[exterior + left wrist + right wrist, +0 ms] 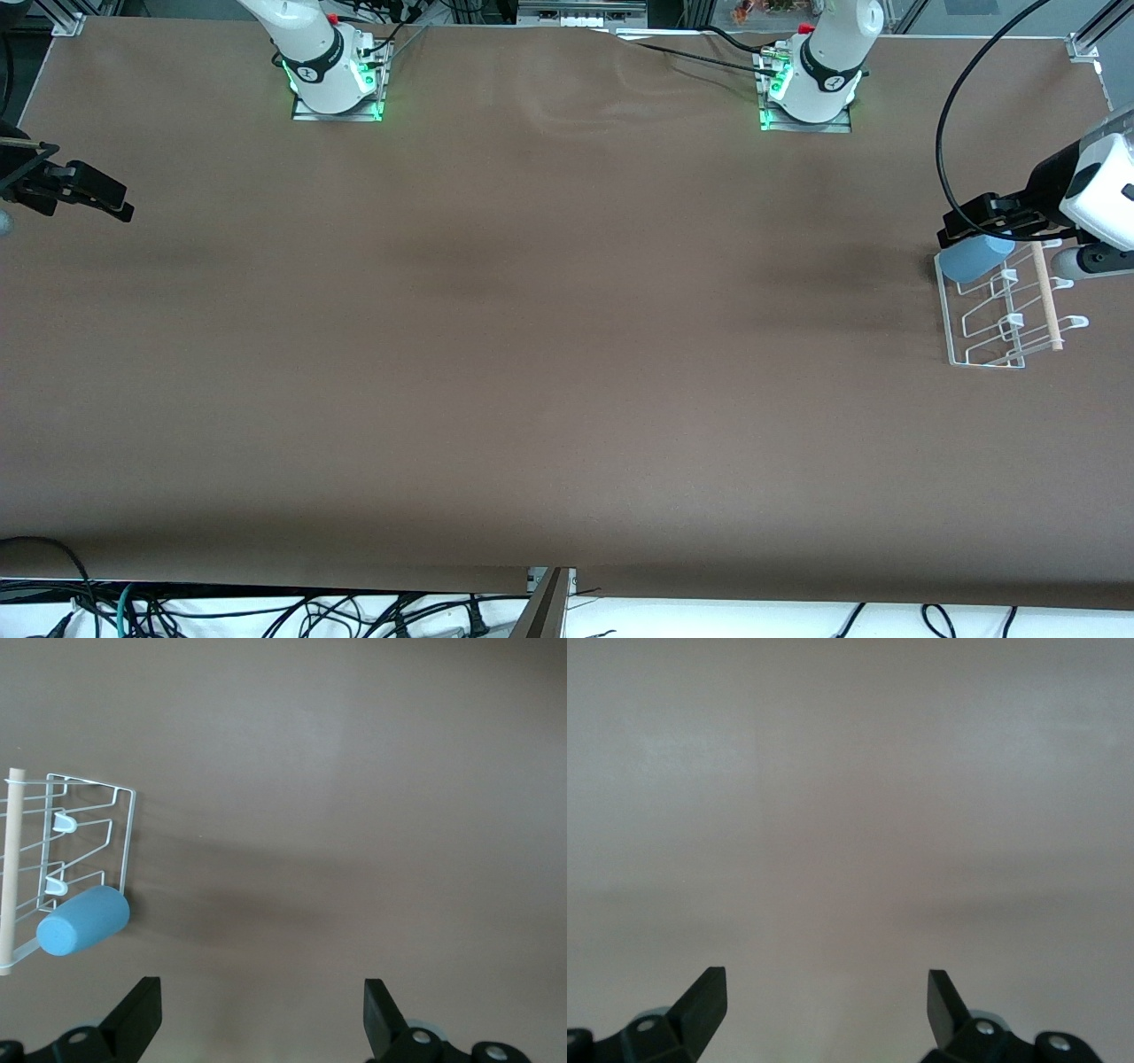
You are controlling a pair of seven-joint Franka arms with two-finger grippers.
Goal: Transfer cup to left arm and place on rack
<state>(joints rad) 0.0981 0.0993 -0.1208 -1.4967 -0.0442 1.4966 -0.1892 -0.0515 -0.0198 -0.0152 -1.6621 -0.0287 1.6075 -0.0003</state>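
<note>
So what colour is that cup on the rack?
Light blue, plain; the cup shows best in the left wrist view.

I work in a robotics lab, not a home. My table (532, 354) is one wide bench under plain brown sheeting. My two bases (335, 80) are bolted to metal plates and glow green. Aluminium frame posts (1085, 44) stand at the corners. Loose black cables (310, 611) lie tangled along the edge nearest the front camera.
</note>
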